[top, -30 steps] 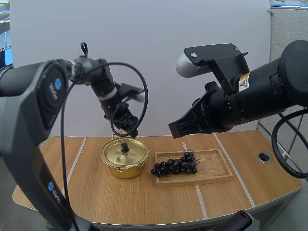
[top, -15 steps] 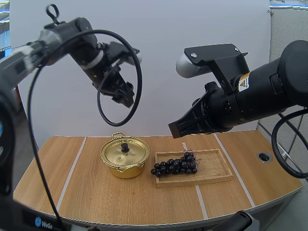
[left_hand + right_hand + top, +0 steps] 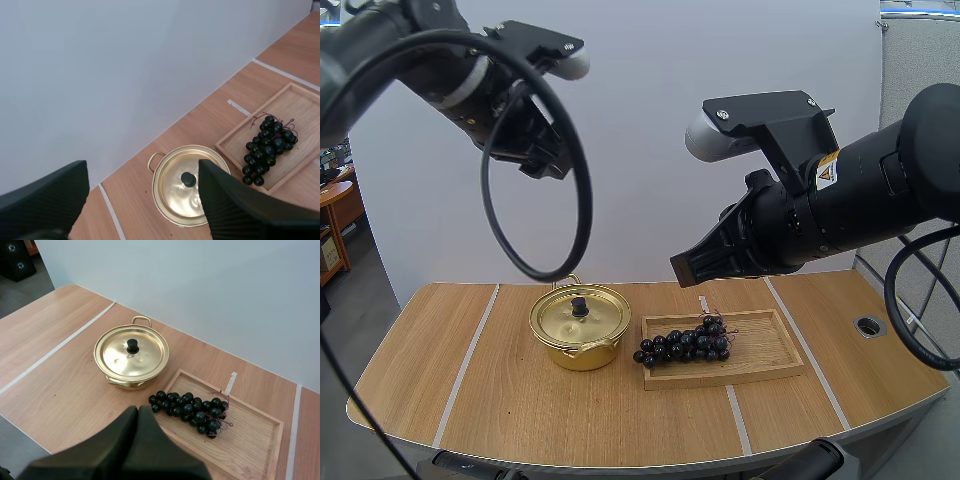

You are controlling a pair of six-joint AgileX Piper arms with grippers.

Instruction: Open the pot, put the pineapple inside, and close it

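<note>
Hanging high over the table [image 3: 520, 400], the left gripper [image 3: 141, 172] stands wide, nothing between its fingers — the right gripper [image 3: 136, 411] is pressed into one wedge. Below, the lid [image 3: 560, 318] sits on the gold pot [image 3: 582, 356]; grapes [image 3: 685, 343] lie in the tray [image 3: 770, 352] just beside it.

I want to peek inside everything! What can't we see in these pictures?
1. Inside of the pot: high view, the lid sits on it.
2. Tray floor under the grapes: high view, the bunch covers it.
3. Part of the pot's rim on the tray side: left wrist view, a finger of the left gripper covers it.
</note>
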